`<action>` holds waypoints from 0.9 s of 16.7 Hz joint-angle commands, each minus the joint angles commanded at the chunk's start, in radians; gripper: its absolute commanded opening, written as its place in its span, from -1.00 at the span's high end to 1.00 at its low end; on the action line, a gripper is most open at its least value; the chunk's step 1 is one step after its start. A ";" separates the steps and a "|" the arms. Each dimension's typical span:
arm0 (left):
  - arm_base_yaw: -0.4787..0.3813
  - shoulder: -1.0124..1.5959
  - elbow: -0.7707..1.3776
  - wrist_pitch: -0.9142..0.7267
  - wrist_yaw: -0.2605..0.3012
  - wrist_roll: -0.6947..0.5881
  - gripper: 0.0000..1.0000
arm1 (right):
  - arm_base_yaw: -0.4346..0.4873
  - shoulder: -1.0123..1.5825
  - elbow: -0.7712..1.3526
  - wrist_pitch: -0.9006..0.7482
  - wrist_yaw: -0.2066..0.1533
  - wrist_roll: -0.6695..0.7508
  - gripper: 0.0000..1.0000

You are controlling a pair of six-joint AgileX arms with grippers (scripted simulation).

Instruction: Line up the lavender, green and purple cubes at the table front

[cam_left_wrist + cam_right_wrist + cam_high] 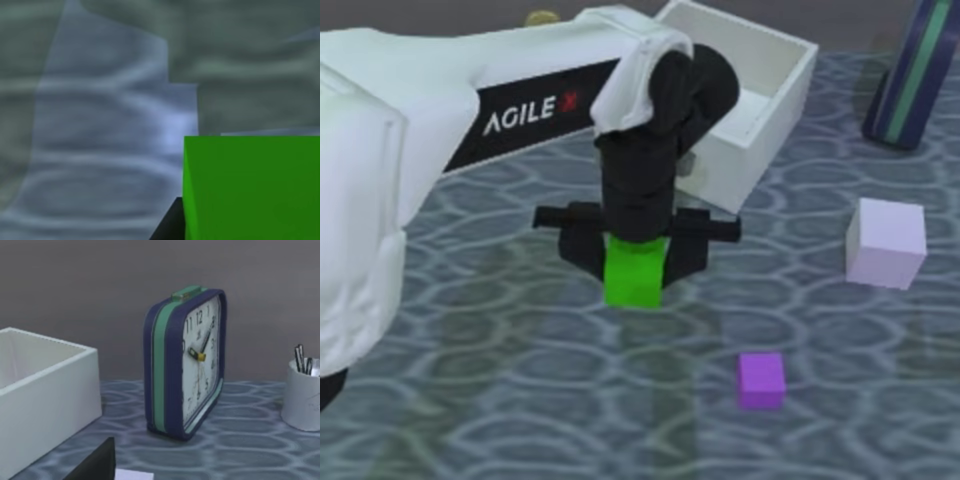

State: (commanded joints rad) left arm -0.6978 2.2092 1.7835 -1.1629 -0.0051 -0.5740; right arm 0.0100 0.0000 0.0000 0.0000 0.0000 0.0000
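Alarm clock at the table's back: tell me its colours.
The alarm clock is navy blue with a green band and a white face; the right wrist view shows it best.

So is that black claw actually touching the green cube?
Touching. In the top view the left gripper has its black fingers pressed against both sides of the green cube, with no gap; the left wrist view shows a finger against it too.

Green cube (pixel 633 272) top under left gripper (pixel 638 262).

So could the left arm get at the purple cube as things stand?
Probably not yet: the left gripper is shut on the green cube. The purple cube lies nearby on bare table, nothing between, so the path looks free once the green one is put down.
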 joint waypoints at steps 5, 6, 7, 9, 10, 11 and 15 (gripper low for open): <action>-0.164 -0.082 -0.095 0.034 -0.007 -0.262 1.00 | 0.000 0.000 0.000 0.000 0.000 0.000 -1.00; -0.179 -0.091 -0.104 0.038 -0.009 -0.282 1.00 | 0.000 0.000 0.000 0.000 0.000 0.000 -1.00; -0.186 -0.096 -0.108 0.040 -0.009 -0.293 1.00 | 0.000 0.000 0.000 0.000 0.000 0.000 -1.00; -0.187 -0.096 -0.109 0.040 -0.009 -0.293 1.00 | 0.000 0.000 0.000 0.000 0.000 0.000 -1.00; -0.187 -0.096 -0.109 0.040 -0.009 -0.293 1.00 | 0.000 0.000 0.000 0.000 0.000 0.000 -1.00; -0.183 -0.092 -0.106 0.038 -0.009 -0.291 1.00 | 0.000 0.000 0.000 0.000 0.000 0.000 -1.00; -0.181 -0.069 -0.154 0.110 -0.010 -0.289 1.00 | 0.000 0.000 0.000 0.000 0.000 0.000 -1.00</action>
State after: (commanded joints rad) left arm -0.8792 2.1401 1.6291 -1.0532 -0.0150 -0.8626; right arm 0.0100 0.0000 0.0000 0.0000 0.0000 0.0000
